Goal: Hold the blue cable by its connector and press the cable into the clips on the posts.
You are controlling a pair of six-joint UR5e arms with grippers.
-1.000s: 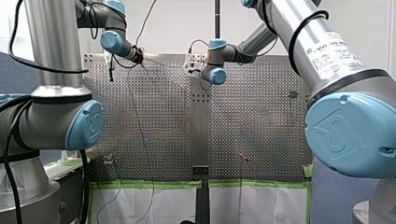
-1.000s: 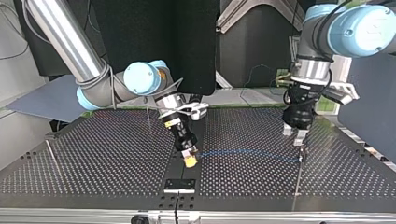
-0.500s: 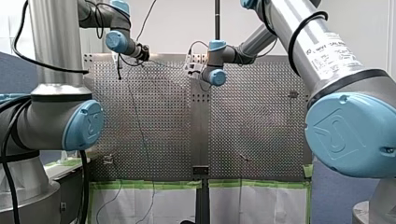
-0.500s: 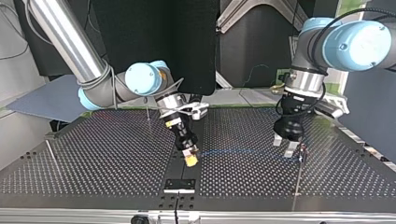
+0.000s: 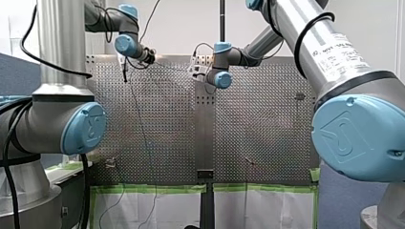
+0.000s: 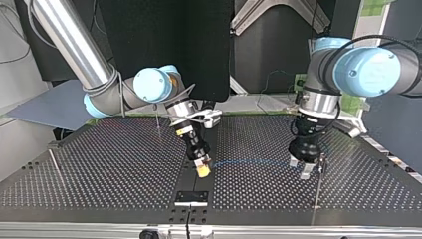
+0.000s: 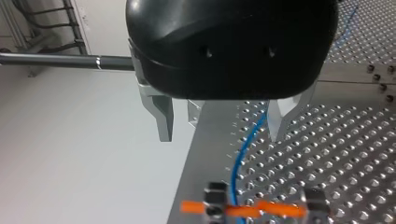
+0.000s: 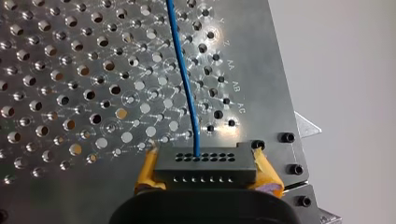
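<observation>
1. My right gripper [image 8: 205, 173] has its jaws clamped on the black connector [image 8: 205, 164], with a yellow pad [image 8: 148, 173] pressing on each end of it.
2. The blue cable [image 8: 184, 79] comes out of the connector's row of holes and runs off ahead over the perforated bench [image 8: 70, 93]. In the top view it's strung low above the bench, from the connector across to my left gripper.
3. My left gripper [image 7: 219, 135] has its metal jaws wide apart and isn't gripping anything. The cable passes between them, closer to one than the other.
4. Just ahead of the left gripper there's an orange clip [image 7: 243, 210] sitting between two dark blocks. It's pretty blurry. The cable reaches it, but I honestly can't tell if it's seated.
5. The tight spot is a thin post [image 6: 317, 191] standing right beside the left gripper, on the side away from my right arm.
6. Other stuff:
   - another thin post [image 6: 157, 117] behind my right arm's wrist
   - a slim rod [image 6: 55, 167] well off at the top view's left
   - a black plate [image 6: 191, 196] at the bench's near edge, near the right gripper
7. A dark rod [image 7: 65, 60] shows off to one side of the left gripper's body.
</observation>
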